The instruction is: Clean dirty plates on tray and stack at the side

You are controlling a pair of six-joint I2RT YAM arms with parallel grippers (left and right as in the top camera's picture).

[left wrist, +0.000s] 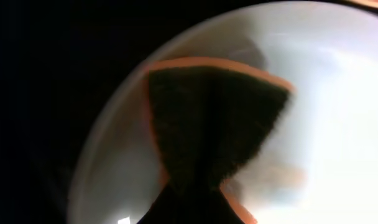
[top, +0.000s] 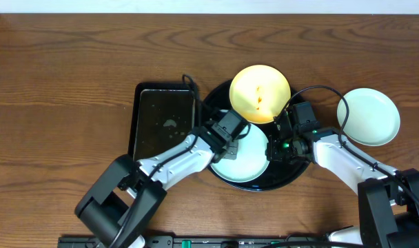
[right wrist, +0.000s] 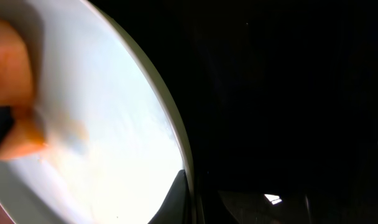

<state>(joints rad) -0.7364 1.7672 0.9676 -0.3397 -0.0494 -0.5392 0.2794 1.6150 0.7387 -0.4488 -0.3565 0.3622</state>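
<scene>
A pale blue-green plate (top: 249, 160) lies on the round black tray (top: 287, 176). My left gripper (top: 231, 138) is shut on an orange sponge with a dark scouring face (left wrist: 214, 124) and presses it on this plate (left wrist: 338, 93). My right gripper (top: 278, 143) is shut on the plate's right rim (right wrist: 176, 134); one finger (right wrist: 192, 199) lies over the rim. Faint orange smears show near the sponge (right wrist: 12, 68). A pale yellow plate (top: 260, 93) with an orange smear sits at the tray's far edge. A second blue-green plate (top: 369, 116) lies on the table to the right.
A rectangular black tray (top: 162, 120) with a few wet marks lies left of the round tray. A black cable (top: 320, 89) arcs above my right arm. The wooden table (top: 65, 83) runs out to the left and back.
</scene>
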